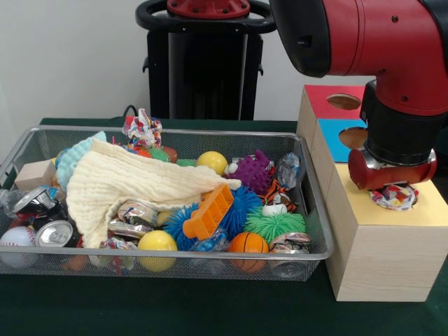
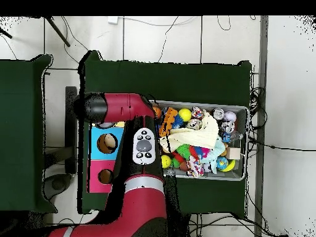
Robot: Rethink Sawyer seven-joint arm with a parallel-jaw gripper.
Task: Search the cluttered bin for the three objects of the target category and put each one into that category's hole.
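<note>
**A:** Where is the claw (image 1: 393, 183), and what is it doing?

**B:** It hangs at the end of the red arm (image 1: 371, 35), directly over the yellow-topped section of the wooden sorting box (image 1: 381, 259). A knotted rope toy (image 1: 395, 197) of mixed colours sits just under it, at the mouth of the yellow section's hole. The claw's fingers are hidden by the wrist, so I cannot tell whether it is clenched on the toy or has let go.

**A:** Why would it sit there?

**B:** My reading is that the rope toy belongs to the target category and the yellow hole is its slot. Being right above the opening lets the toy go straight down.

**A:** What about the other holes?

**B:** Behind the yellow section are a blue section (image 1: 336, 136) and a red section (image 1: 332, 101), each with its own round hole, and both look empty.

**A:** And the bin?

**B:** A wire mesh bin (image 1: 175, 255) stands just beside the box on the green surface (image 1: 210, 308). It is crowded. A cream cloth (image 1: 119, 185) drapes over the left half and may hide things beneath. A second rope toy (image 1: 143, 129) rests at the far rim. Spiky rubber balls, crushed cans (image 1: 52, 231), a wooden block (image 1: 33, 175), an orange plastic piece (image 1: 208, 211) and a small basketball (image 1: 248, 243) fill the rest.

**A:** How far along is the sorting?

**B:** Likely unfinished, judging by that second rope toy.
</note>
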